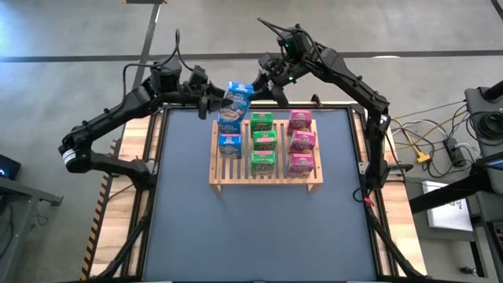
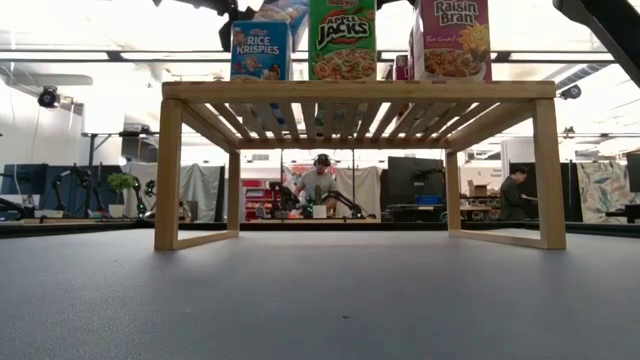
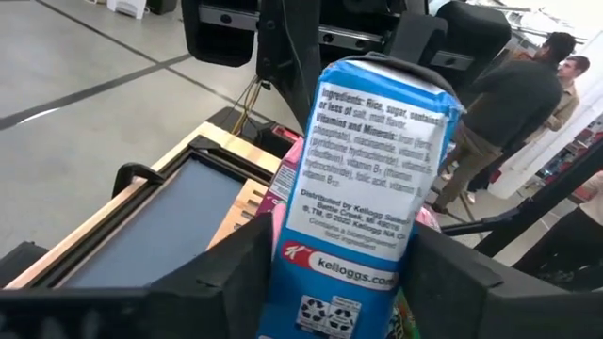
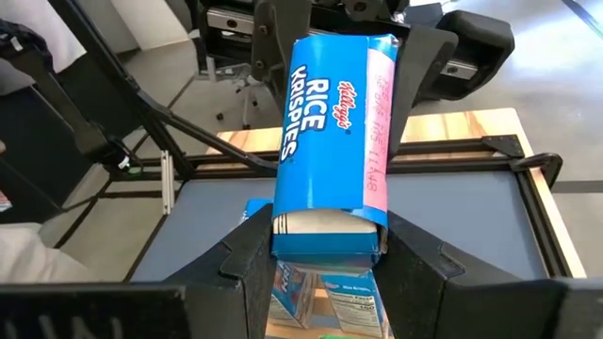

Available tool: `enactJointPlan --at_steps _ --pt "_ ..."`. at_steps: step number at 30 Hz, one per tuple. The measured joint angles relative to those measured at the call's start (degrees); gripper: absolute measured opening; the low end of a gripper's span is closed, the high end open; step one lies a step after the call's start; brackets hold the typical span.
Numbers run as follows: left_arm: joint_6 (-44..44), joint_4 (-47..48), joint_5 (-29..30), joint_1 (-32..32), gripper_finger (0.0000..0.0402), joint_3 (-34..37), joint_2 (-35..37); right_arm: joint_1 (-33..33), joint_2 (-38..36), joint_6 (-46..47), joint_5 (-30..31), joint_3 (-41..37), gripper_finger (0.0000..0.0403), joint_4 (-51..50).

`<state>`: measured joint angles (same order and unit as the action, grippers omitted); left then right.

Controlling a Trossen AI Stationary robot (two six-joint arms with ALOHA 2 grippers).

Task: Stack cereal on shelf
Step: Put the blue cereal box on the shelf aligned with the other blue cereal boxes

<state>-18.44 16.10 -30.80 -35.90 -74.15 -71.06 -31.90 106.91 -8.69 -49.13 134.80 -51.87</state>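
Both the left claw [image 1: 214, 101] and right claw [image 1: 263, 81] pinch one blue Rice Krispies box [image 1: 236, 100] (likely a handover) above the shelf's [image 1: 266, 179] unfinished blue column.

The dark counter [image 1: 251, 220] carries the wooden shelf [image 1: 266, 181]. On the shelf stand blue boxes [image 1: 229, 144], green boxes [image 1: 262, 142] and pink boxes [image 1: 301, 142].

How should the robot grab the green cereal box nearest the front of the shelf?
Probably from above, pinching the top of the front green box across its narrow sides. It stands upright on the shelf; another green box crowds its back, but gaps show on both sides.
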Motion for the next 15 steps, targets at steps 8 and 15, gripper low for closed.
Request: enactJointPlan --at_steps 8,15 --pt "0.02 0.15 0.08 0.00 0.0144 0.00 1.11 0.02 0.00 1.20 -0.52 0.00 0.0178 0.54" --pt "-0.04 0.57 0.67 0.05 0.0142 0.00 4.88 -1.23 -1.19 0.56 -0.83 0.11 0.0244 0.32"
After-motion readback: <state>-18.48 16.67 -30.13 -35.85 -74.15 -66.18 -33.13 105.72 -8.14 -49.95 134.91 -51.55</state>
